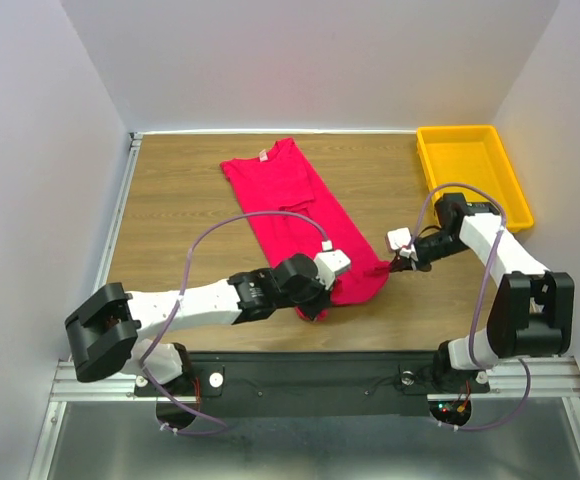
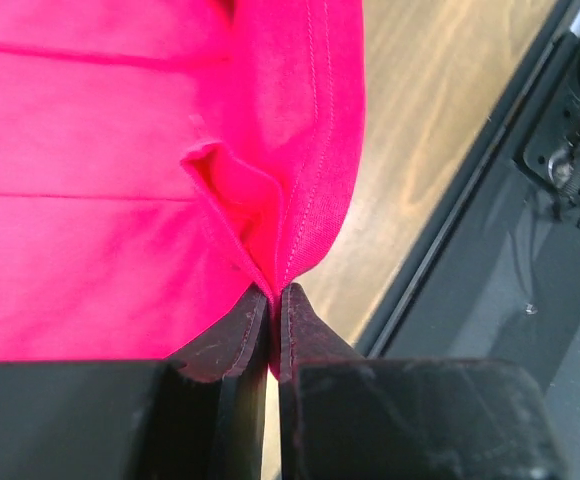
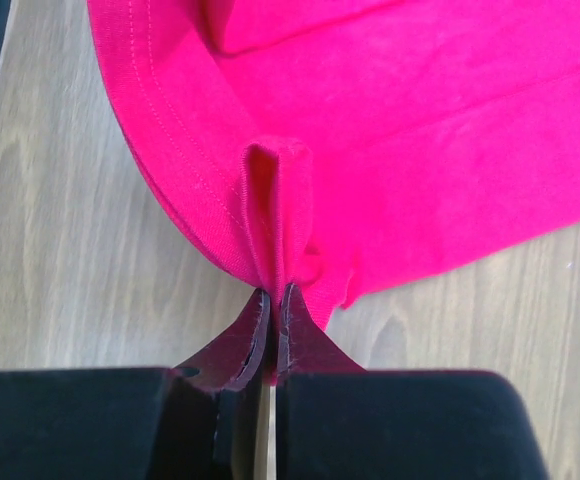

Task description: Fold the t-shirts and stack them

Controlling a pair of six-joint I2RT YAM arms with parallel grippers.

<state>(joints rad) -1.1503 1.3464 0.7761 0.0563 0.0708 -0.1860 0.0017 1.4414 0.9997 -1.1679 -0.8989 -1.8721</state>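
Left gripper (image 2: 275,295): we find its fingers (image 2: 232,345) pressed together on a pinch of the crimson-pink t-shirt (image 2: 90,200). The stitched hem rises between the pads in a small upright fold. Ahead of these fingers and to their left, the cloth fills the wrist view. To their right we see a strip of bare wooden table (image 1: 170,200), and beyond that the black base frame (image 2: 490,290) at the table's near edge.

Right gripper (image 3: 273,295): its fingers (image 3: 232,345) are likewise clamped on the same garment, with a narrow ridge of hem standing up just ahead of the tips. The cloth spreads ahead and to the right of these fingers. Bare wood lies to their left and close beside them on the right.

From the overhead camera, we record the two grippers apart from each other, one at each near corner of the garment's hem end. The t-shirt lies on the table as a long band running away from both sets of fingers, with its collar at the far end and its near end lifted slightly at the two pinches.

A yellow plastic tray (image 1: 470,170) stands in the far right corner of the table, beyond the right gripper and well apart from the cloth.
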